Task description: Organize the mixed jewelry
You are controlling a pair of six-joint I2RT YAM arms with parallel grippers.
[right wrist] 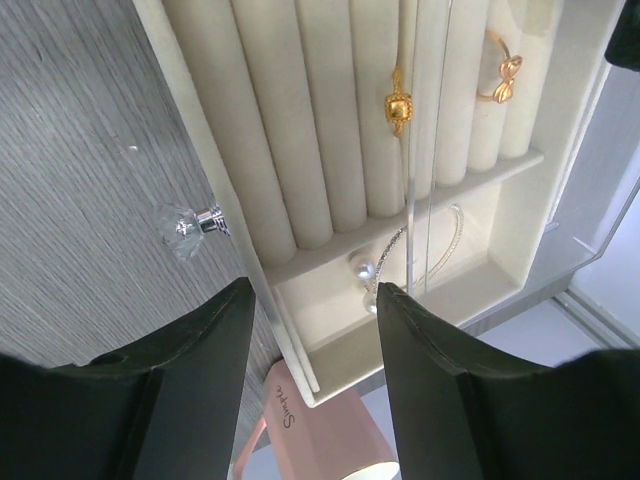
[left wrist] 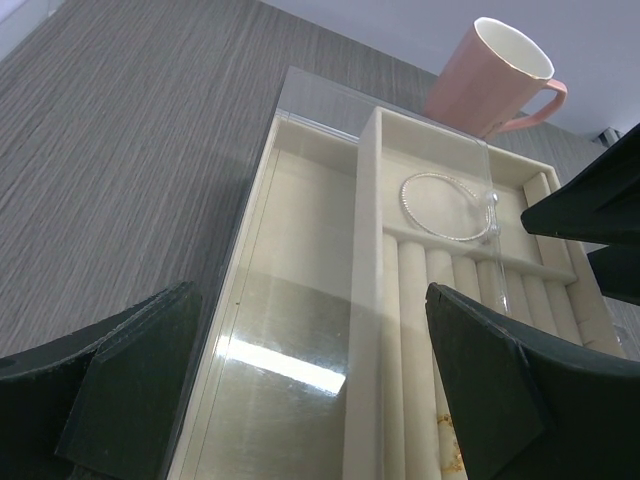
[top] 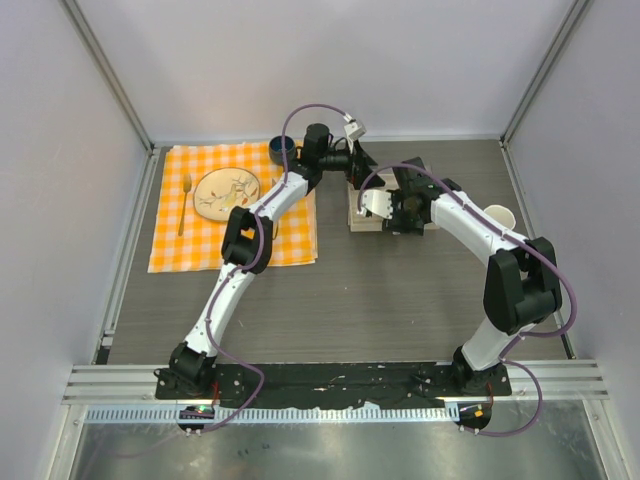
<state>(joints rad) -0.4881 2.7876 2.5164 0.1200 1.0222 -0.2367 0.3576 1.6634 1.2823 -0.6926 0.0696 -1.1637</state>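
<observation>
We log: right gripper parted, holding nothing | silver hoop in right-end compartment of tray, just off its fingertips | left gripper spread wide, empty

Both arms stretched fwd, L pincer spread wide, R pincer parted, both empty.

A beige velvet jewellery tray is set right of an orange checked cloth, on which a round patterned plate is laid, a gold fork to its left. A thin silver hoop is laid in the tray's end compartment; a gold ring and a rose-gold bow ring are seated between its rolls. A pink ceramic mug is stood just beyond that end.
</observation>
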